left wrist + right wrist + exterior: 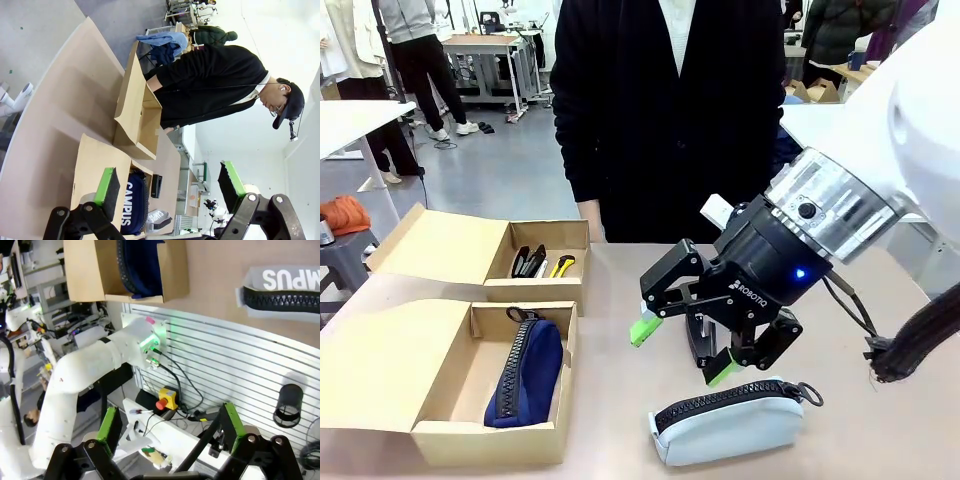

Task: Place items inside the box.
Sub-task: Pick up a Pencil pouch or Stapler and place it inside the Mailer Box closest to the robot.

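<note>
The pale grey zip pouch [725,420] lies on the counter [610,300], right of the near box [490,445]. The right fingers [642,330] hang open and empty well above it. The navy blue zip pouch [525,372] sits inside that box. The left fingers [107,186] are open too.

The right arm [920,110], at frame right, is glossy white with a ribbed silver wrist collar [830,205] and a black cable [850,300]. Its black hand [682,352] carries ROBOTIQ lettering, a blue light [801,272] and green pads [645,330]. The person [670,100], top centre, wears a black cardigan.
</note>
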`<state>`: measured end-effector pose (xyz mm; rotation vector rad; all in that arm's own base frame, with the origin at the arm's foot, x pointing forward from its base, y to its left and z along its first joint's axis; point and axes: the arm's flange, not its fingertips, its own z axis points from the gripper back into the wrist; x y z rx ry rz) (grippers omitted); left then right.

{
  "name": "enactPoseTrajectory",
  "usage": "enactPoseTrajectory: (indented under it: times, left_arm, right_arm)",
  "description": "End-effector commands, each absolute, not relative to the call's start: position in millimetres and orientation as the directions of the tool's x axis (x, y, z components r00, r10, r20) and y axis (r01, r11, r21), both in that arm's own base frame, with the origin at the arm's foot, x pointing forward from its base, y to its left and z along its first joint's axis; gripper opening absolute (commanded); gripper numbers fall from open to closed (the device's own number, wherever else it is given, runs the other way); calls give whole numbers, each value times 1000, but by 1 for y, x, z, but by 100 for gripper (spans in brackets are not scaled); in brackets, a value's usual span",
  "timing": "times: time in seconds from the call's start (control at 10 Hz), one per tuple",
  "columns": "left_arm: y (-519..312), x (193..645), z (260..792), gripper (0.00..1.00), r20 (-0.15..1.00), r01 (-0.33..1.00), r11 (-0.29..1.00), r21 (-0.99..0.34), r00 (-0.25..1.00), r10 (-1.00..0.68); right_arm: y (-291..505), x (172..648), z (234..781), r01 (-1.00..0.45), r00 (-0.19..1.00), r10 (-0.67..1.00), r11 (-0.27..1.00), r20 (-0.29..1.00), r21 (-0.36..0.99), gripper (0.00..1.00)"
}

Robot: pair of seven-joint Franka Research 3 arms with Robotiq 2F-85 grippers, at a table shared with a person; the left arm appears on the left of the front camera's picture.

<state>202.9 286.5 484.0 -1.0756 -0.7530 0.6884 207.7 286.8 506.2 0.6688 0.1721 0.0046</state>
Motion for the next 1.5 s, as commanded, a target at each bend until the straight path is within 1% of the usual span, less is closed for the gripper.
enactPoseTrajectory:
  times: [0.0, 0.1, 0.2, 0.3, 0.4, 0.5, 0.6, 0.7, 0.8, 0.9, 1.0, 1.1, 1.2, 1.3, 1.4]
  left_arm:
    - [286, 204, 484, 100, 214, -102, 324, -940, 563, 798]
    - [286, 204, 484, 100, 214, -102, 324, -940, 563, 798]
    - [286, 204, 484, 100, 214, -102, 324, -940, 563, 798]
    - [286, 204, 484, 100, 214, -102, 324, -940, 563, 798]
    - [286, 204, 484, 100, 214, -102, 324, -940, 563, 798]
    - [286, 204, 484, 100, 214, -102, 324, -940, 563, 798]
    - [286, 204, 484, 100, 214, -102, 324, -940, 563, 798]
    - [286, 204, 484, 100, 214, -102, 324, -940, 563, 798]
    - [286, 204, 484, 100, 214, -102, 324, -940, 563, 798]
    - [286, 204, 484, 100, 214, -102, 324, -940, 563, 798]
    - [286, 204, 484, 100, 214, -102, 324, -940, 563, 798]
    - [286, 204, 484, 100, 214, -102, 324, -940, 563, 798]
    - [286, 204, 484, 100, 214, -102, 324, -940, 563, 798]
    - [286, 204, 484, 100, 214, -102, 324, -940, 563, 798]
    - [286, 204, 484, 100, 214, -102, 324, -940, 563, 798]
  right_arm:
    - [202, 218, 515, 72, 980, 75, 727, -183, 683, 100]
    - [174, 214, 510, 144, 980, -1, 689, -197, 710, 100]
    - [148, 206, 506, 205, 975, -78, 678, -208, 706, 100]
    - [116, 201, 499, 225, 971, -93, 663, -220, 714, 100]
    - [78, 198, 488, 239, 968, -85, 607, -237, 758, 100]
    - [20, 197, 460, 246, 968, -87, 501, -235, 830, 100]
    - [-19, 193, 433, 244, 970, -104, 411, -221, 878, 100]
    - [-61, 183, 386, 251, 958, -227, 353, -177, 901, 100]
    - [-81, 173, 346, 259, 942, -282, 275, -180, 926, 100]
    - [-87, 164, 308, 314, 919, -306, 191, -247, 930, 100]
    - [-80, 151, 277, 321, 904, -337, 130, -263, 938, 100]
    - [-62, 146, 267, 362, 874, -389, 118, -293, 924, 100]
    - [-23, 154, 284, 407, 877, -365, 217, -313, 887, 100]
    - [-201, 223, 398, 361, 879, -381, 139, -287, 922, 100]
    - [-201, 223, 398, 361, 879, -381, 139, -287, 922, 100]
